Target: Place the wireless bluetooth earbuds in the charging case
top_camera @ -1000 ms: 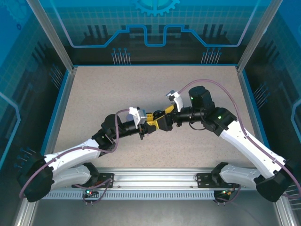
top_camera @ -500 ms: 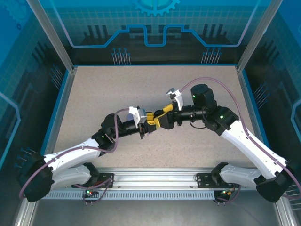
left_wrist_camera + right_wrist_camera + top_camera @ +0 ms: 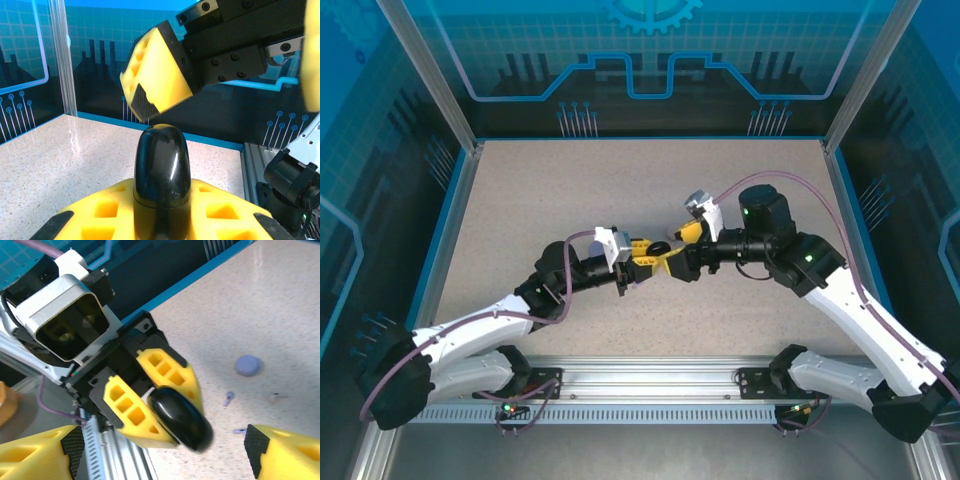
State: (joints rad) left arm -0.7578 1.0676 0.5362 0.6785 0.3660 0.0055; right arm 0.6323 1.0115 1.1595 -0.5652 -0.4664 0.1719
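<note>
left arm stretched high above mid-table, left gripper (image 3: 653, 254) clamped on glossy black oval charging case (image 3: 161, 170). right arm bent inward, right gripper (image 3: 678, 248) spread wide around case end, small gap. tiny lilac stemmed earbuds (image 3: 228, 398) lie on speckled tabletop (image 3: 540, 200) near lilac round disc (image 3: 247, 365). both wrists well off blue rim (image 3: 455, 220).

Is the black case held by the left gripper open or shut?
Shut: the black case is one smooth oval in the left gripper, no lid raised.
</note>
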